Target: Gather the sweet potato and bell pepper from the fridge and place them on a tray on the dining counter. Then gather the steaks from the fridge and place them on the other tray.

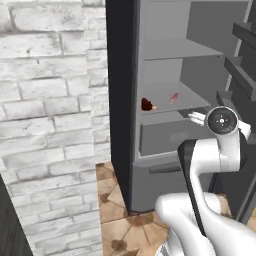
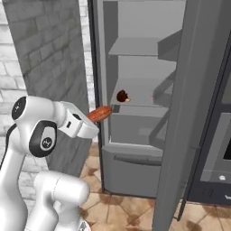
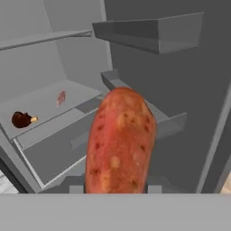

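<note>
Now sweet potato (image 3: 121, 142) held just outside open fridge (image 2: 135, 149) front edge.

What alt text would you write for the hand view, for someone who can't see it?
A long reddish-orange speckled sweet potato stands held in the gripper, in front of the open grey fridge. On a shelf behind lie a small dark brown drumstick-like item and a small pink piece.

My arm (image 2: 27, 149) is glossy white, built of rounded, tube-like links. Some joints carry a dark cap: a round black disc with a small pale mark at its centre faces the left base camera at about two o'clock (image 1: 223, 120). A black band runs down my forearm (image 1: 192, 175). My wrist block (image 2: 77, 121) is boxy and white.
</note>
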